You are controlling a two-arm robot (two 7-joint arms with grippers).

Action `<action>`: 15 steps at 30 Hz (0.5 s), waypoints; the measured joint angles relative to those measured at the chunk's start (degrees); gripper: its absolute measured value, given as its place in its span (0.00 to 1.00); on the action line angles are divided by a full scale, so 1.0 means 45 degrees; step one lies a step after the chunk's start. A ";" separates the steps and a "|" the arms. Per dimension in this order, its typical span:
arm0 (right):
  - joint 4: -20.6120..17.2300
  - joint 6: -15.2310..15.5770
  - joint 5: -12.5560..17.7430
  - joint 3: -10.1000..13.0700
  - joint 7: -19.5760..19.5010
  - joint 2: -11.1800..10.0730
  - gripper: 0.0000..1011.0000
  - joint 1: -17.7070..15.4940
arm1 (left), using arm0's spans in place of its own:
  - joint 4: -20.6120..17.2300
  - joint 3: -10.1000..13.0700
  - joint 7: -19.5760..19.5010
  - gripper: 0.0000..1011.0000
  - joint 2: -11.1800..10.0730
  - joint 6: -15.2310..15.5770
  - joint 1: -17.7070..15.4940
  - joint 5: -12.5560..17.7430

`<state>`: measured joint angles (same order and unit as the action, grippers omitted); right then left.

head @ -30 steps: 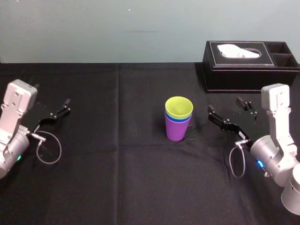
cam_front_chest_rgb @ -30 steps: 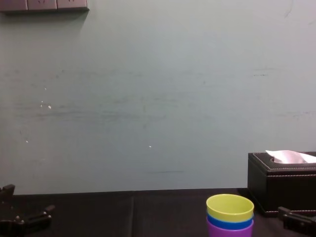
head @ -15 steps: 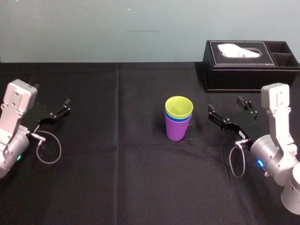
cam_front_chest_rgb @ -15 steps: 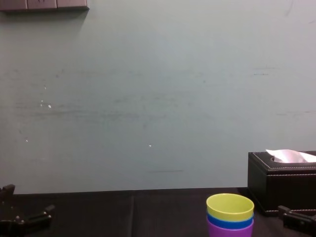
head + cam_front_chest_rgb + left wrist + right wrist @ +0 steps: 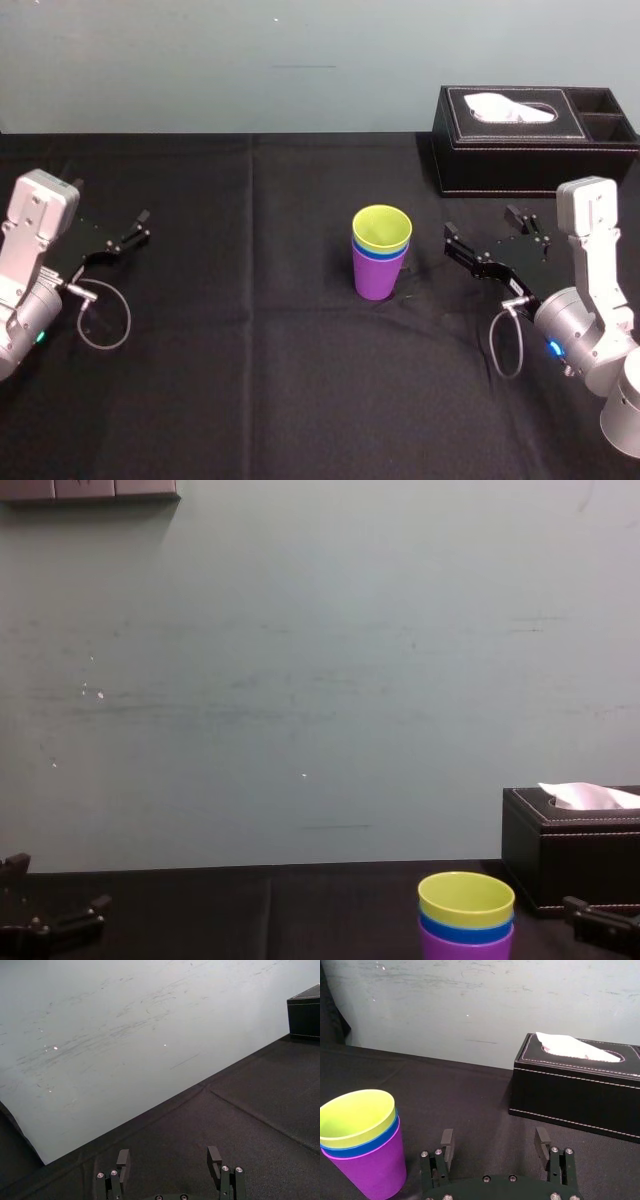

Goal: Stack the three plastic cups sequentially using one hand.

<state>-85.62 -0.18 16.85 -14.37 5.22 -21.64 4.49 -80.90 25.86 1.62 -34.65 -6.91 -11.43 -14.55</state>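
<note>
So the three cups are all nested into one upright stack: purple cup (image 5: 377,278) on the bottom sitting on the black table (image 5: 250,380), a thin band of the blue cup (image 5: 378,256) showing above it, and the yellow-green cup (image 5: 381,228) on top with its mouth open to the ceiling. The stack sits roughly mid-table, a bit right of center, and looks straight to me, no lean, so its long axis runs straight up. Judging from that, the stacking part looks done and nothing is left loose to pick up. The right hand (image 5: 494,1138) is clearly the nearer one. It hangs low over the table with its fingers spread wide apart and nothing between them, and the stack lies off to its left side, near but not touching, outside the gap between the fingers rather than in line with it. If that hand had anything more to do with the cups, it'd have to swing left to get the stack between the fingers. The black leather tissue box (image 5: 530,140) sits behind that hand at the back right of the table, apart from the cups. The left hand (image 5: 169,1152) is parked way over at the left edge, well apart from the stack, fingers also apart and empty.
</note>
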 joint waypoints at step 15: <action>-0.0004 -0.0001 0.0000 0.0000 -0.0014 -0.0001 0.99 0.0000 | -0.0001 0.0000 0.0000 1.00 0.0001 0.0000 0.0000 0.0000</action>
<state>-85.64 -0.18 16.85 -14.37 5.16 -21.64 4.49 -80.90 25.86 1.62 -34.64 -6.91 -11.43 -14.55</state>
